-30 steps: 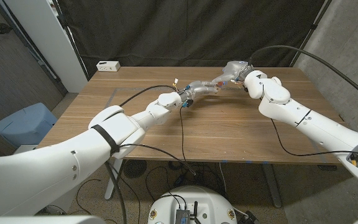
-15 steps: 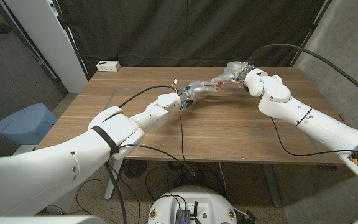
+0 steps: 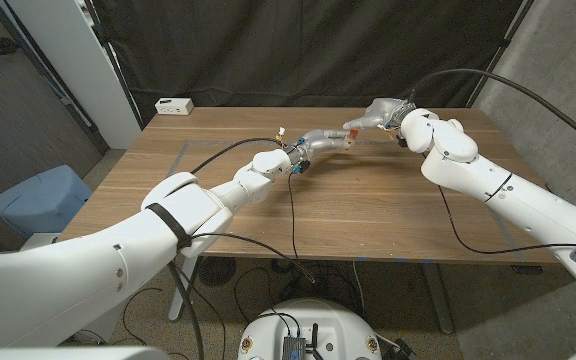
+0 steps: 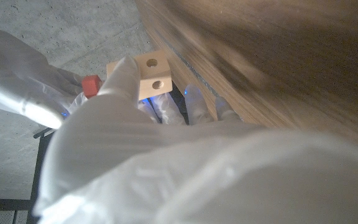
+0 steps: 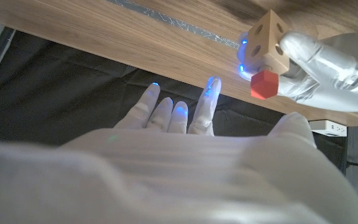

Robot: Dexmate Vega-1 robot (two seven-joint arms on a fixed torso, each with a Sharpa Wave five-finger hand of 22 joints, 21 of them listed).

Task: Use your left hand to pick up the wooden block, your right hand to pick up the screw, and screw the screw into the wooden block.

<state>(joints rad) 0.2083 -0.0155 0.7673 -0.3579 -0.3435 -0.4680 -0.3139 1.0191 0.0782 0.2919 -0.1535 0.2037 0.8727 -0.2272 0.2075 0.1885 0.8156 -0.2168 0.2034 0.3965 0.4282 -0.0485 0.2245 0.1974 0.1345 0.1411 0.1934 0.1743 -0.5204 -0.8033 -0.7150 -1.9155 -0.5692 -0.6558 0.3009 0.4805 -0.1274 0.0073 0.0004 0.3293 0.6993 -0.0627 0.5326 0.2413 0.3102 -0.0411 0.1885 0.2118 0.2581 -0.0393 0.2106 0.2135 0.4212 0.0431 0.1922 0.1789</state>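
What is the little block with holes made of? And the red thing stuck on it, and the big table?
The wooden block looks like pale, unpainted wood: matte, light tan, with round drilled holes. The red screw head against it looks like plastic or painted wood; its colour is flat and even, so I can't tell which. The table seems to be wood or wood-look board, brown with grain streaks and a smooth finish.

1. Table [image 3: 368, 215]: both hands over its far middle.
2. Left hand [image 3: 320, 143]: left of right hand [image 3: 380, 112], near it.
3. Wooden block [image 5: 270, 39]: in left hand; screw [image 5: 265, 83] against it.
4. Box [image 3: 174, 105]: far left corner of table.
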